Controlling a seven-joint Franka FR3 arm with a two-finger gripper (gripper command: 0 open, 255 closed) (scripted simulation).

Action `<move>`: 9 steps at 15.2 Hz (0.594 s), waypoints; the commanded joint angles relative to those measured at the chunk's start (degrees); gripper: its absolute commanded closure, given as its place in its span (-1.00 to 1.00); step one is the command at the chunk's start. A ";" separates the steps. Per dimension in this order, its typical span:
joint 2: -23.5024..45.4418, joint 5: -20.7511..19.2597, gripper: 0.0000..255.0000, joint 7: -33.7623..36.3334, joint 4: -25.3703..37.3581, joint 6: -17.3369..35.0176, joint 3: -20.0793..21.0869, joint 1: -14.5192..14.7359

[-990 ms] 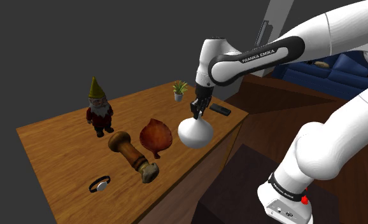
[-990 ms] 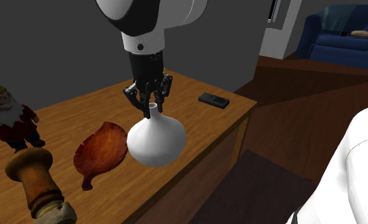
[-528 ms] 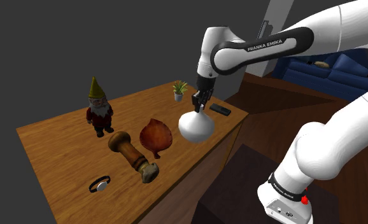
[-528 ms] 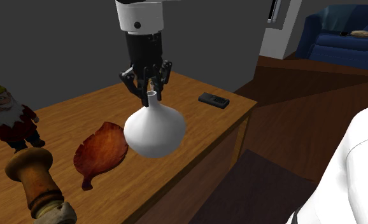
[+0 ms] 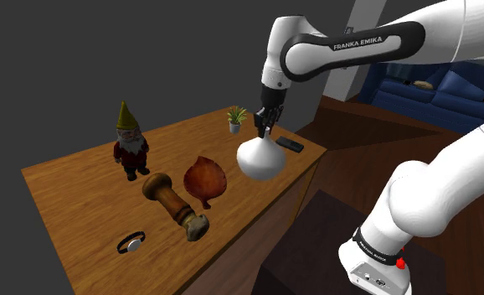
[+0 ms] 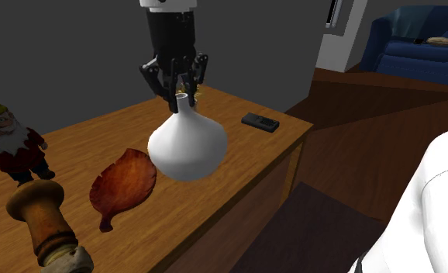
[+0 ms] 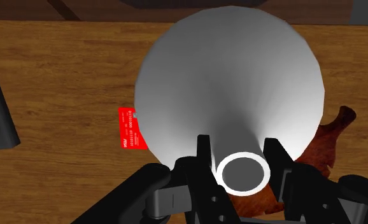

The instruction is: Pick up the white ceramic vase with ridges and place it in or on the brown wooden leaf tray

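1. White and round, the vase [image 5: 259, 159] [image 6: 187, 145] [image 7: 230, 95] hangs by its thin neck from the gripper [image 5: 264, 126] [image 6: 182, 99] [image 7: 242, 168]. The 2 black fingers are clamped on the neck, 1 on each side.
2. It looks lifted off the wooden table [image 5: 73, 201], near the table's edge and just beside the brown leaf tray [image 5: 205, 178] [image 6: 123, 186]. I see no ridges on it; it looks smooth.
3. I think the step now is the carry. The picking up looks done, and the putting down is not yet done.
4. Next, the arm needs to bring the vase over the leaf, go down slowly, and then let go. The vase is fat and the tray is shallow, so it could wobble or roll off.
5. From the wrist, the tray [image 7: 326, 143] peeks out past the vase's belly.
6. White letters on the arm's dark band [image 5: 362, 42] say "FRANKA EMIKA". A small red card [image 7: 129, 128] on the table has marks too tiny to read. The black remote [image 5: 289, 144] [image 6: 259, 122] shows no words I can read.
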 commanded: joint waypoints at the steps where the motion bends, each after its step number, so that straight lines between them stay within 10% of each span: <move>1: -0.35 -0.02 1.00 -0.08 0.72 -1.04 -0.07 -0.04; 9: 13.92 -0.31 1.00 5.80 21.53 -7.57 3.59 1.92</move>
